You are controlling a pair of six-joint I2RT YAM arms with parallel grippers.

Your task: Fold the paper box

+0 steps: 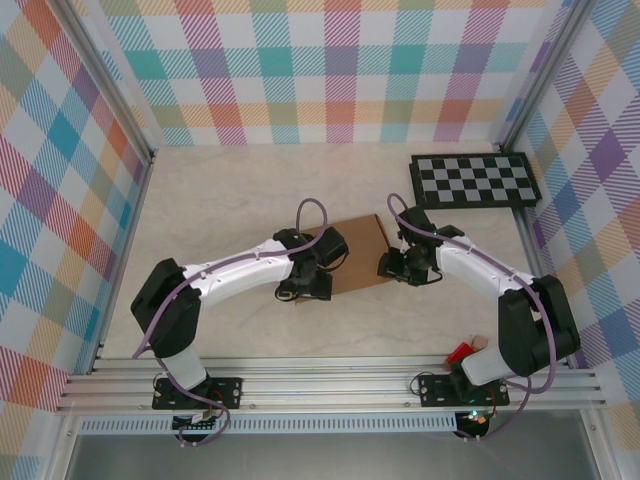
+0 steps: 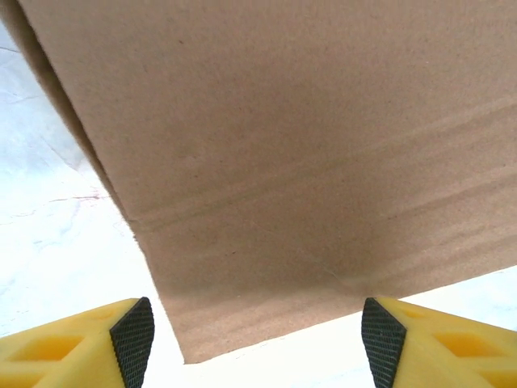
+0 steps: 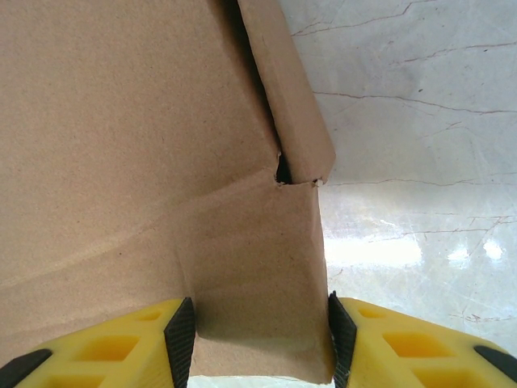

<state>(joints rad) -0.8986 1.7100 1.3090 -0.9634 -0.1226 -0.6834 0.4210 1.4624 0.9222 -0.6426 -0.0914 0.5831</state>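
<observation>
The brown paper box (image 1: 360,245) lies mid-table between my two arms. My left gripper (image 1: 303,283) sits at its near left corner. In the left wrist view the jaws (image 2: 258,331) stand open and wide, and a box panel (image 2: 283,145) hangs over them with its corner between the pads, touching neither pad. My right gripper (image 1: 390,265) is at the box's right edge. In the right wrist view it (image 3: 260,339) is shut on a cardboard flap of the box (image 3: 250,275), with both black pads pressed against the flap's sides. A folded wall (image 3: 291,105) rises beyond a small slit.
A black-and-white checkerboard panel (image 1: 475,180) lies at the back right. A small red object (image 1: 460,353) sits by the right arm's base. Plaid walls enclose the pale marbled table (image 1: 220,210), and aluminium rails (image 1: 330,385) run along the near edge.
</observation>
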